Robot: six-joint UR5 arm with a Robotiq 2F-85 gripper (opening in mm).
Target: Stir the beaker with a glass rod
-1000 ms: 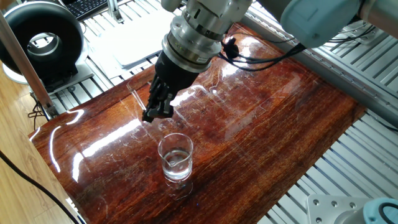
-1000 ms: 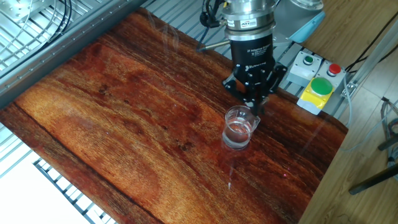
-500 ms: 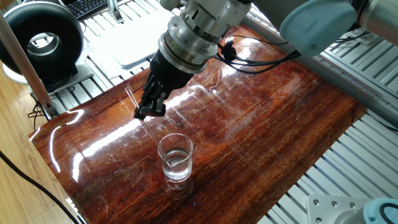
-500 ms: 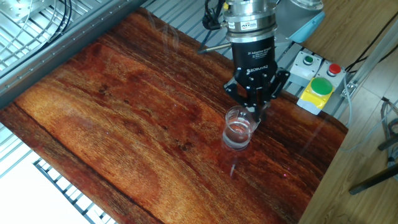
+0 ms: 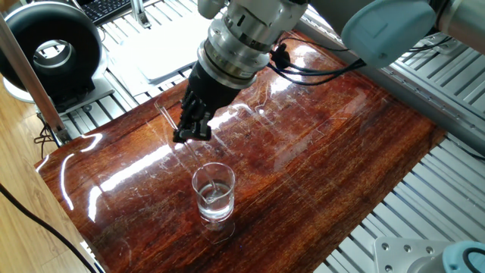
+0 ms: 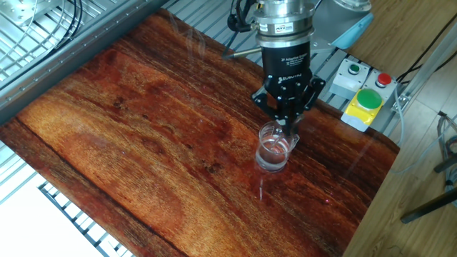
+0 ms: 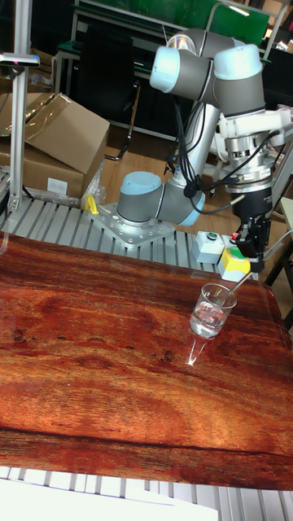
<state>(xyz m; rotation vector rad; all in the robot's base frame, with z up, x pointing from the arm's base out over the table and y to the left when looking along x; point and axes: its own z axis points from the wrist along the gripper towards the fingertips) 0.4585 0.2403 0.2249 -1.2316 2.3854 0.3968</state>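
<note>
Apparently mid-stir, the tool pinched the glass rod, which slanted down from it into the beaker standing just below on the worktop. Next would come small circles kept off the glass wall.

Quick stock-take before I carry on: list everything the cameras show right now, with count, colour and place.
Beaker: one, clear glass with clear liquid, upright on the wooden tabletop.
Glass rod: one, transparent, slanting from the gripper down into the beaker.
Wooden tabletop: one, glossy reddish brown, on the metal frame.
Button boxes: three, one yellow with a green button, two grey-white with a green and a red button, off the table edge.
Cardboard boxes: brown, on the floor behind the table; I can't tell how many.
Black ring-shaped device: one, past the table's corner.
Gripper: one, black, above and beside the beaker, closed on the rod.
Arm: one, grey with light blue joints.
</note>
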